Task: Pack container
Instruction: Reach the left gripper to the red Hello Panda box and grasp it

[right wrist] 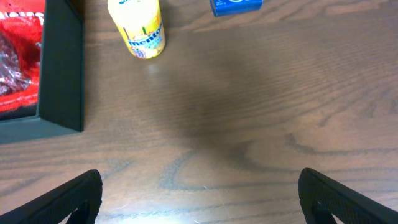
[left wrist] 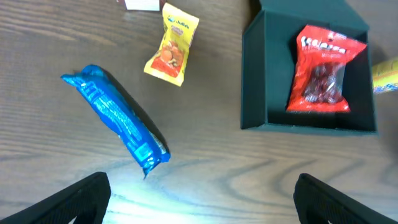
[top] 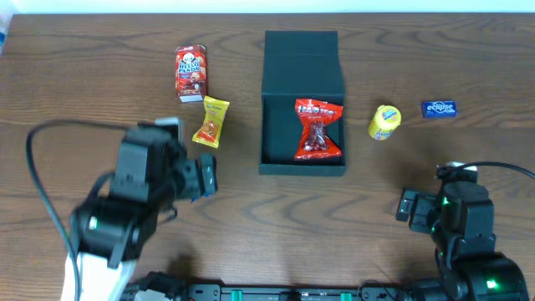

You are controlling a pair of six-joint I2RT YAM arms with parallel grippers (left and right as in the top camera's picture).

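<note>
Packing under way.
Left gripper [left wrist: 202, 205] gapes wide over a crinkly blue foil packet [left wrist: 118, 121], probably its next pick; the dark teal rigid rectangular container [top: 303, 168] sits mid-table, lid [top: 301, 54] flipped back for loading; right gripper [right wrist: 199, 199] gapes wide, empty.

The left arm [top: 134, 188] is showing black blocky housings, a white base [top: 88, 280] and a black cable [top: 30, 150]. The right arm [top: 460, 221] is showing black casings; green lights [top: 445, 203] are glowing on both. The left gripper [left wrist: 199, 199] and right gripper [right wrist: 199, 199] are presenting black fingers.
</note>
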